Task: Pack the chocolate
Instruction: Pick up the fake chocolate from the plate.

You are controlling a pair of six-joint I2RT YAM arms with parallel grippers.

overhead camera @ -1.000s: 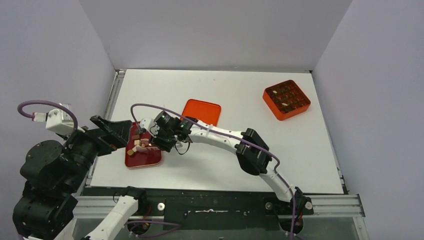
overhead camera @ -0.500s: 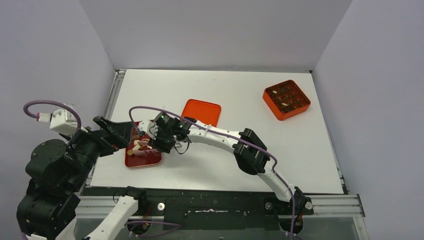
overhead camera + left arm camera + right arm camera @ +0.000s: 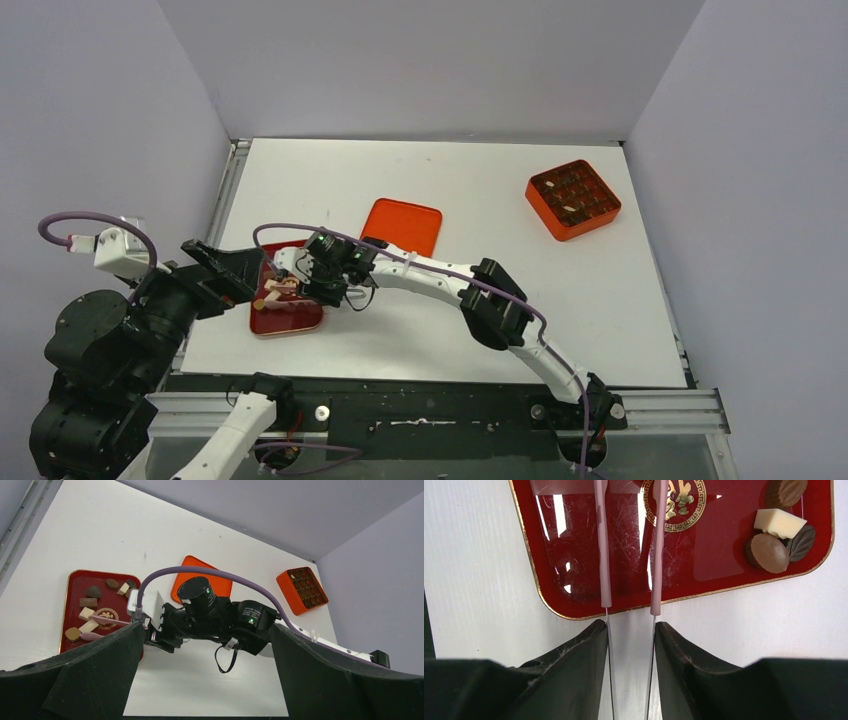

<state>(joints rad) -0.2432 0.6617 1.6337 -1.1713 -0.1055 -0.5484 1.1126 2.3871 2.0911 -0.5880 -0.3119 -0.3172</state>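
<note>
- top external view: the task looks part done. the orange box [image 3: 573, 199] sits at the far right of the table [image 3: 560, 300], well apart from the red tray [image 3: 290, 318] at the near left.
- several cells of the box hold chocolate, mostly dark and at least one pale. the pieces are too small to count, and some cells may be empty.
- the lid [image 3: 403, 225] lies flat between tray and box, nearer the tray, so the box is not closed.
- about eight pieces of chocolate [image 3: 90, 614] lie on the tray in the left wrist view, dark, brown and pale mixed. they are the work left.
- the right gripper [image 3: 630, 630] is clenched on the pink tongs [image 3: 602, 555], one finger pressing each arm, and reaches over the tray.
- the tong arms stand slightly apart. in the left wrist view a pale piece [image 3: 90, 625] seems to lie between their tips, but whether it is pinched cannot be told.
- the right wrist view shows four pieces clustered in one corner, off to the side of the tongs.
- the left gripper [image 3: 255, 278] hangs just beside the tray's left edge, fingers spread wide and holding nothing.
- judged from this, the step in hand is picking another piece. after that come the carry across to the box, the rest of the pieces, and probably the lid.
</note>
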